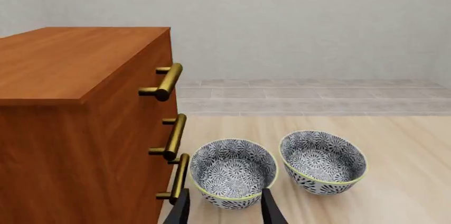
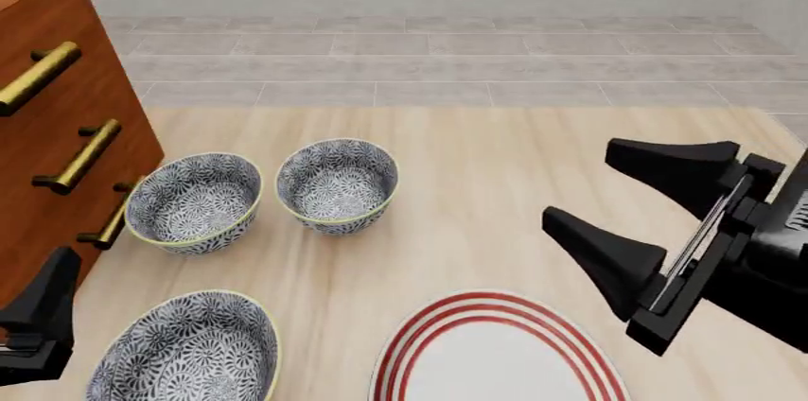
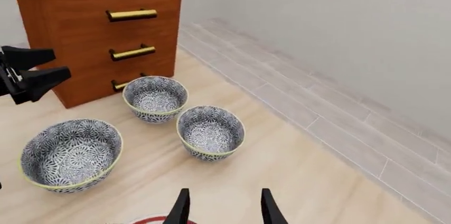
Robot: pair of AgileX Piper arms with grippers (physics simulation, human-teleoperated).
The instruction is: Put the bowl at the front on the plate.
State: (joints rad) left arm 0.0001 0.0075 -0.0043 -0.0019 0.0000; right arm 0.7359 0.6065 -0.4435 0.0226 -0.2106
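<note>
Nearest the arms, the bowl (image 2: 187,349) sits upright on the worktop (image 2: 505,193) at the front left, its lower edge cut off by the front view. Just to its right lies the plate (image 2: 499,354), flat, not touching it. The left fingers (image 2: 38,316) hang just beside the bowl's left rim, apart from it; in the left wrist view their two tips stand spread with nothing between them, and the bowl itself is out of that view. The right fingers (image 2: 638,221) hover above the plate's right side, wide apart and empty, well clear of the bowl.

Farther back stand two bowls of the same pattern: the left bowl (image 2: 193,200) near the drawers (image 2: 57,136), close to the lowest brass handle, and the right bowl (image 2: 336,184) just beside it, with a narrow gap between. In the right wrist view the bowl (image 3: 69,154) is seen below the left fingers.
</note>
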